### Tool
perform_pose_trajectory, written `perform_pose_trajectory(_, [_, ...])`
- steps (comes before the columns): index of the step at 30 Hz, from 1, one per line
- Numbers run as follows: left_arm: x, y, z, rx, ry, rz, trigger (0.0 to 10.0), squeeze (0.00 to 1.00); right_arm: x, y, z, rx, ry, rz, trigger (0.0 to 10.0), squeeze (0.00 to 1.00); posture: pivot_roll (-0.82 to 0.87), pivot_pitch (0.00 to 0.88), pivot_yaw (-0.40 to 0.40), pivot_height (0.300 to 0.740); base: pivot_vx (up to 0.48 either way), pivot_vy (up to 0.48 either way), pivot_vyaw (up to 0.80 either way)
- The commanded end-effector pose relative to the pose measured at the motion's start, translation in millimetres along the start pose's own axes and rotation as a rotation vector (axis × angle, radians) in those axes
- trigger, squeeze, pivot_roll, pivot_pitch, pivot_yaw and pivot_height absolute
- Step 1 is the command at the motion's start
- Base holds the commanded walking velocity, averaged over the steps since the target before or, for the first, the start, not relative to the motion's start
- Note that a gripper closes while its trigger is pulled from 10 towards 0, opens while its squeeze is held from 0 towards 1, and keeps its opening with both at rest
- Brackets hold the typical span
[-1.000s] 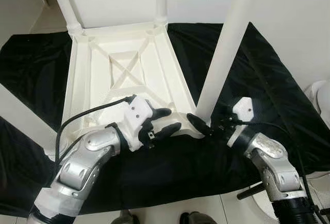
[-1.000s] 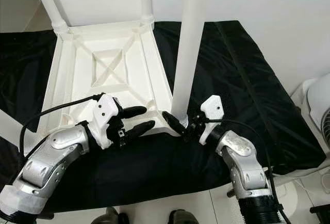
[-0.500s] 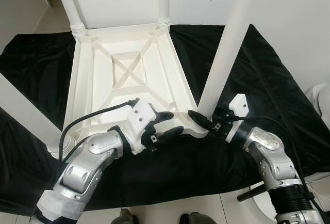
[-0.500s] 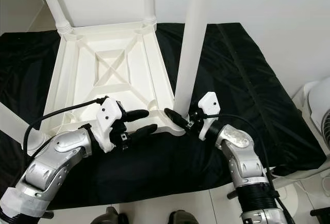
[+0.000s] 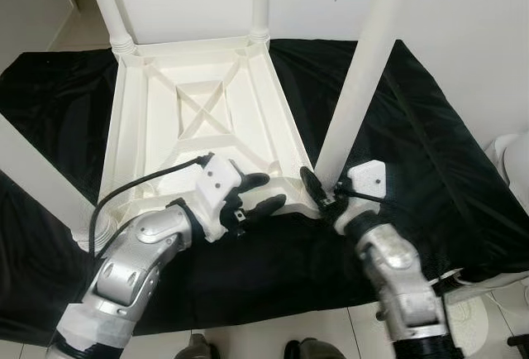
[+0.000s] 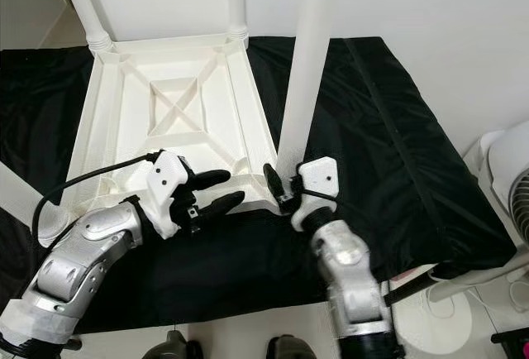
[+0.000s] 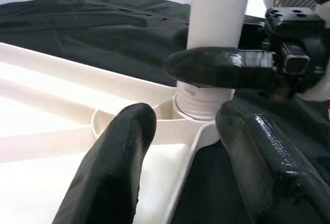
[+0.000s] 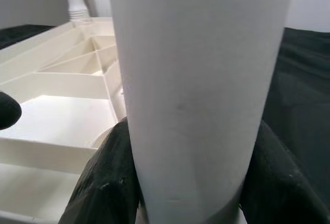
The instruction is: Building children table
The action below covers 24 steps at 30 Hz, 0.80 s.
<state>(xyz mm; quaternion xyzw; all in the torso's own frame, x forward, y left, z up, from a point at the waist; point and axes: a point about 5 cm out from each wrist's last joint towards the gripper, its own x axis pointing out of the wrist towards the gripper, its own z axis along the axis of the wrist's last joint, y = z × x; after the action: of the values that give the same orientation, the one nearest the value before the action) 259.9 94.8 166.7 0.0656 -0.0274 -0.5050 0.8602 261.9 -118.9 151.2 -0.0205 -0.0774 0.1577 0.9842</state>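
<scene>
White wall (image 5: pixel 463 36), black sheet (image 6: pixel 388 144), tiled floor (image 5: pixel 273 334)

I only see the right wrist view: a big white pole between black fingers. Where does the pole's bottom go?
Observer: The right gripper holds the white leg low down. Its threaded end meets a corner socket of the upside-down tabletop.
Operator: What's my other arm doing?
Observer: The left gripper is open beside that corner, one finger over the tabletop and one outside its edge.
Operator: Any leg near me on the left?
Observer: Yes, another leg rises from the near left corner.
</scene>
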Motion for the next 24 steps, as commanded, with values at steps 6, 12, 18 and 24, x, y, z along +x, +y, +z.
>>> perform_pose_trajectory(6, [-4.0, 8.8, -3.0, 0.003, 0.020, 0.081, 10.0, 0.00, -2.5, 7.2, -5.9, 0.023, 0.051, -0.133, 10.0, 0.00, -0.10, 0.100, 0.037, 0.740, 0.000, 0.000, 0.00])
perform_pose_trajectory(12, [-4.1, 9.7, -2.8, 0.010, 0.021, 0.078, 10.0, 0.00, -6.2, 8.1, 2.8, 0.045, -0.005, -0.074, 10.0, 1.00, -0.10, 0.093, 0.039, 0.740, 0.000, 0.000, 0.00])
perform_pose_trajectory(18, [-3.3, 8.2, -3.6, 0.006, 0.026, 0.066, 10.0, 0.00, -10.2, 2.9, 6.4, 0.081, -0.018, 0.056, 10.0, 0.23, -0.10, 0.085, 0.037, 0.740, 0.000, 0.000, 0.00])
perform_pose_trajectory(24, [-0.2, 6.4, -4.0, -0.003, 0.022, 0.057, 10.0, 0.00, -12.0, -20.2, 4.0, 0.026, 0.005, 0.288, 10.0, 0.00, -0.10, 0.074, 0.032, 0.740, 0.000, 0.000, 0.00])
